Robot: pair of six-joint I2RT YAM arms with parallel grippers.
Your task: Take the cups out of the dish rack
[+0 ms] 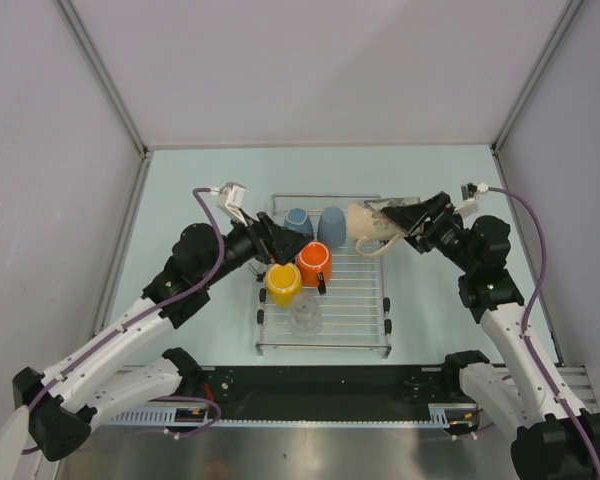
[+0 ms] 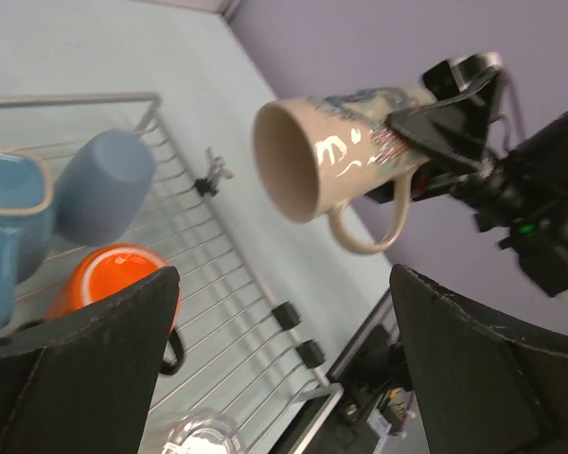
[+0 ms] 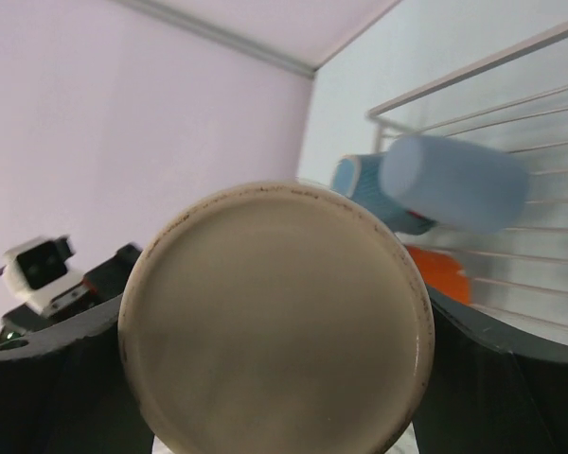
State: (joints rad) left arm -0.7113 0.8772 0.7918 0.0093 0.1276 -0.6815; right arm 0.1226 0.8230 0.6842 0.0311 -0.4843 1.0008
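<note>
The dish rack (image 1: 355, 300) lies mid-table. My right gripper (image 1: 405, 220) is shut on the taller beige cup (image 1: 370, 222), which hangs on its side above the rack's far right corner. Its mouth faces the left wrist view (image 2: 336, 156) and its base fills the right wrist view (image 3: 275, 317). On the rack stand two light blue cups (image 1: 298, 221) (image 1: 331, 225), an orange mug (image 1: 313, 263), a yellow cup (image 1: 282, 283) and a clear glass (image 1: 305, 315). My left gripper (image 1: 275, 245) is open and empty, hovering by the orange mug (image 2: 109, 274) and yellow cup.
Bare table surface lies left and right of the rack and behind it, up to the white walls (image 1: 310, 70). The rack's black feet (image 2: 298, 331) sit along its right rail. The arm bases' black rail (image 1: 310, 395) runs along the near edge.
</note>
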